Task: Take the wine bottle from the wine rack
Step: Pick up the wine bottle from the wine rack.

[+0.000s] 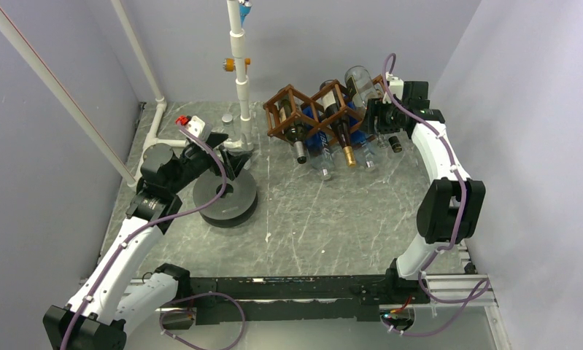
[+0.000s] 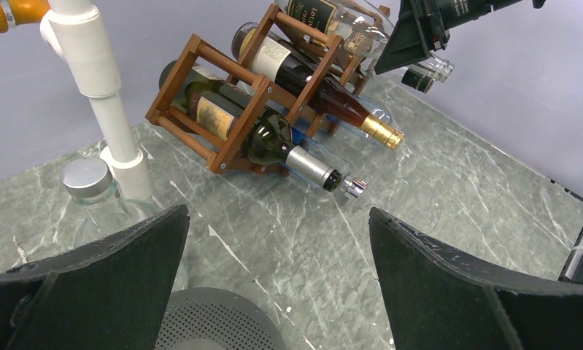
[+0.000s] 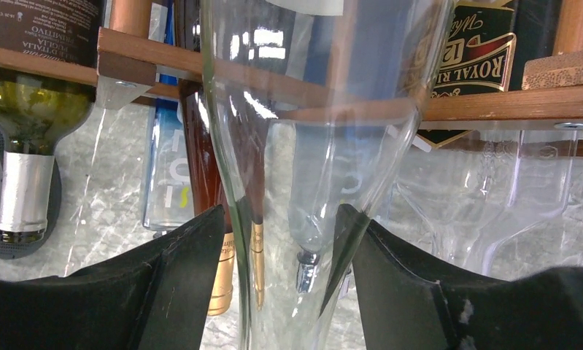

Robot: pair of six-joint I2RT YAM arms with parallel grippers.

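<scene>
Right end effector (image 3: pixel 281 219) partly open around the neck of the clear wine bottle (image 3: pixel 310 109), which lies in the wine rack (image 3: pixel 492 106) at its right end. Left end effector (image 2: pixel 279 215) spread wide apart, holding nothing.

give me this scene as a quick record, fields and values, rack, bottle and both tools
wine rack: on the table, bottles in its cells
clear bottle: resting on the rack, neck sticking out
right tool: straddling that neck, grip unclear
left tool: open, empty, apart from the rack
task state: bottle not yet off the rack
</scene>
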